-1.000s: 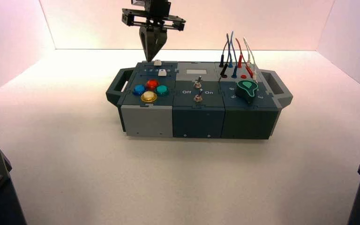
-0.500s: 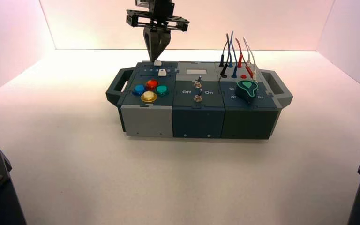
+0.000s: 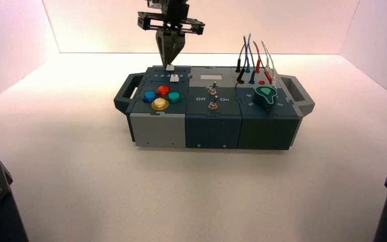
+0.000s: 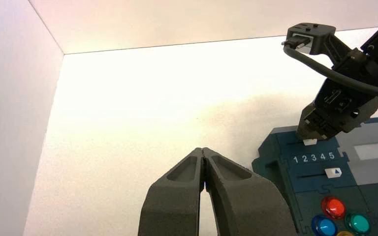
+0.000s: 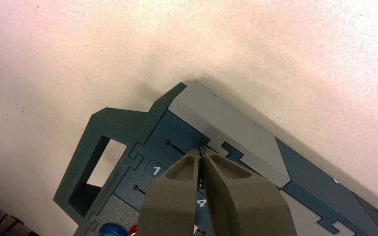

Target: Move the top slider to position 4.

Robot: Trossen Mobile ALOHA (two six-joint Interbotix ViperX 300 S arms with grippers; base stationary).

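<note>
Slider push under way, right end effector on top slider

Landmark = box on the desk. Top slider's white knob sits at box's far-left corner region, on the rearmost track, just behind the digit row "1 2 3 4 5"; in left wrist view the knob looks about level w/ the 2-3 span, short of position 4, though the angle makes that approx. Right end effector comes down from behind the box, fingers pinched narrow to a closed tip, tip touching or just above the knob; holds nothing. Left end effector hangs off the box's left side, fingers closed together, idle. Judged progress: contact made, slide itself likely not finished; knob prob. needs a nudge toward the box's middle to reach 4. Twin slider nearer the coloured buttons is untouched.
</note>
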